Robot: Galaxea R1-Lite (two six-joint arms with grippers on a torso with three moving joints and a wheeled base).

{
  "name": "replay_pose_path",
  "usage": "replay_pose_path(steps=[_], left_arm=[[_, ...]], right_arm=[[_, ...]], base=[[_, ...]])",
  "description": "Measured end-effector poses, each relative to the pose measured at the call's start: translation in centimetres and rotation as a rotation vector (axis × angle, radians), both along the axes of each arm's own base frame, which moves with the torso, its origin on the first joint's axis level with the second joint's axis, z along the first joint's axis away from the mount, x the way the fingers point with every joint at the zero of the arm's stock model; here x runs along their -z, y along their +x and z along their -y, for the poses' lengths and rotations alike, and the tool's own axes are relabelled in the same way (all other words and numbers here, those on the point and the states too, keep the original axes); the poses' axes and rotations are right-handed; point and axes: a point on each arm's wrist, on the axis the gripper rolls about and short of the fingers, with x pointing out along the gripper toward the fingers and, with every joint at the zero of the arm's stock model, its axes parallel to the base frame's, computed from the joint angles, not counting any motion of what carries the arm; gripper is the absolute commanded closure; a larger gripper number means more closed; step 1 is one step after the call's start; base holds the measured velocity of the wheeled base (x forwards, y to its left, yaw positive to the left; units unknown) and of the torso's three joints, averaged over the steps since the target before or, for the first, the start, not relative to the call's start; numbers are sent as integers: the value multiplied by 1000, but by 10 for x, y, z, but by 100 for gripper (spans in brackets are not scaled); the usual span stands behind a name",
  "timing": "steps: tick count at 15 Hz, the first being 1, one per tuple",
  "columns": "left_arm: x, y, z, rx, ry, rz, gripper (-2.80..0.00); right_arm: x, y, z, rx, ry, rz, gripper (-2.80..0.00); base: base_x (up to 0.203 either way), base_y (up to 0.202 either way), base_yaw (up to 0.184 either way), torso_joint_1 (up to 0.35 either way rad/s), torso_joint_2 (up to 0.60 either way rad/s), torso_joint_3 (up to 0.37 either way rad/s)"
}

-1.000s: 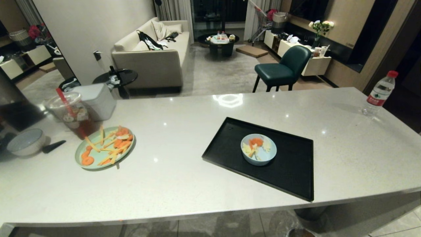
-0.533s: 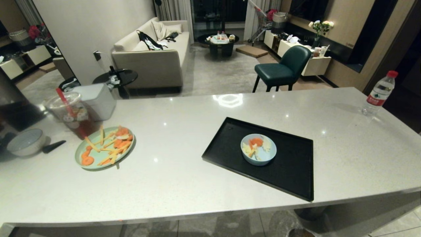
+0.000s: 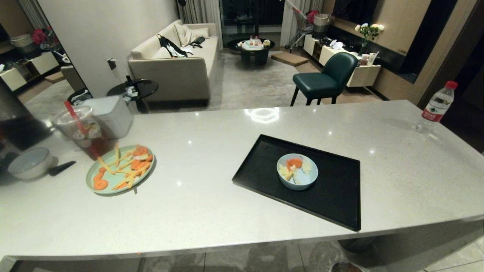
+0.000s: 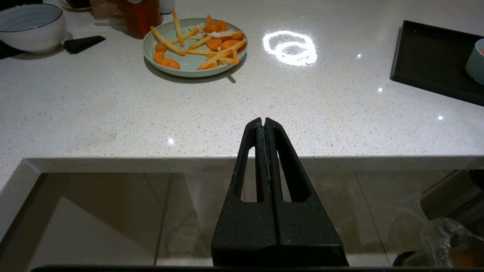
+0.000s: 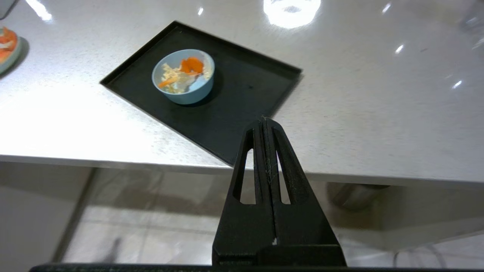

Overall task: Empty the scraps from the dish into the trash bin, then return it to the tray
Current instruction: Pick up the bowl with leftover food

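- Dish (image 3: pixel 297 171), small light-blue bowl, sits upright on the tray (image 3: pixel 332 192), toward the tray's left-middle; nothing touches it.
- Scraps (image 3: pixel 294 167) lie inside the dish: orange slices plus pale yellow pieces, piled loosely.
- Tray is black, rectangular, low rim, flat on the desk (image 3: pixel 211 211), right of centre and turned at a slant to the desk's near edge.
- Right wrist view: dish (image 5: pixel 183 75) with scraps (image 5: pixel 181 71) on tray (image 5: pixel 242 98); right gripper (image 5: pixel 266 120) hangs off the desk's near edge, tips pressed together, holding nothing, well apart from the dish.
- Left wrist view: left gripper (image 4: pixel 263 120) also shut tight and empty, off the desk's near edge, between the green plate and the tray as seen from there.
- Neither gripper shows in the head view.
- Trash bin (image 4: pixel 450 200): shiny steel side with clear bag liner seen on the floor below the desk edge, only partly in view at the edge of the left wrist picture.
- Green plate (image 3: pixel 120 169) on the desk's left part, loaded with orange slices and yellow sticks, well apart from the tray.
- Iced-drink cup (image 3: pixel 81 130) with red straw just behind the plate; a light grey lidded box (image 3: pixel 109 113) beside the cup.
- Grey-white bowl (image 3: pixel 30 162) at the far left, a black utensil handle (image 3: pixel 62 168) next to it.
- Water bottle (image 3: pixel 436 105) with red cap stands upright at the desk's far right corner.
- Beyond the desk: sofa (image 3: pixel 177 64), dark green chair (image 3: pixel 325 79).
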Motion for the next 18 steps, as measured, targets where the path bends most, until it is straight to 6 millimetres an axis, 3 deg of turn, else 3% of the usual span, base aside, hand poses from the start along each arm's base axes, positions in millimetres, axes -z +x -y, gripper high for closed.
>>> replay_pose_path(steps=[2, 6, 11, 15, 16, 18], left_arm=[[0, 0, 0, 0, 0, 0, 0], [0, 0, 0, -1, 0, 0, 0], [0, 0, 0, -1, 0, 0, 0], [0, 0, 0, -1, 0, 0, 0], [0, 0, 0, -1, 0, 0, 0], [0, 0, 0, 0, 0, 0, 0]], right_arm=[[-17, 37, -1, -20, 44, -98, 0], [-28, 114, -10, -40, 96, -317, 0], [-30, 192, -66, 52, 213, -549, 0], [-22, 236, -108, 131, 296, -708, 0], [-17, 246, -114, 146, 301, -742, -280], [-7, 262, -125, 175, 303, -803, -280]], base=[[0, 0, 0, 0, 0, 0], [0, 0, 0, 0, 0, 0], [0, 0, 0, 0, 0, 0], [0, 0, 0, 0, 0, 0], [0, 0, 0, 0, 0, 0], [0, 0, 0, 0, 0, 0]])
